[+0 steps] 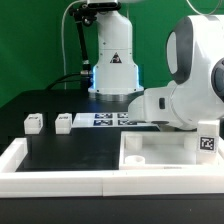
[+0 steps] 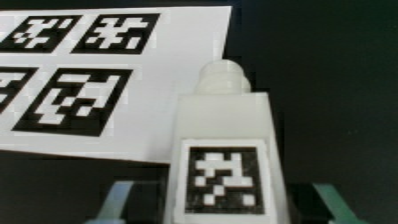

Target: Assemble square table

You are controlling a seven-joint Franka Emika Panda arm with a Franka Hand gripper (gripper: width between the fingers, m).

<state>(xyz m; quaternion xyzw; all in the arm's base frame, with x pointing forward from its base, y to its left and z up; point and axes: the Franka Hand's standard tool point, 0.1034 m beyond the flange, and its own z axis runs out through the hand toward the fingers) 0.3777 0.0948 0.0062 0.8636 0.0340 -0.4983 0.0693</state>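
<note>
Wrist cam, nearest me: the claw (image 2: 222,205), with its fingers (image 2: 128,203) showing either side of one white table leg (image 2: 222,130). The leg sits between the jaws, tag facing the cam, pointed tip aimed away. Jaws are only partway apart. There are thin dark gaps beside the leg, but it's too blurred to tell if the pads touch it. Beyond the leg, the marker board (image 2: 107,80) lies flat on the black table (image 2: 338,100).

Ext cam, front to back: low white border wall (image 1: 60,165), then the square tabletop slab (image 1: 160,150) w/ a tag on its edge, at the ext view's right, the arm (image 1: 190,85) above it. Further back at the left, a loose leg (image 1: 32,122) and a second loose leg (image 1: 63,121), well apart from the slab.
</note>
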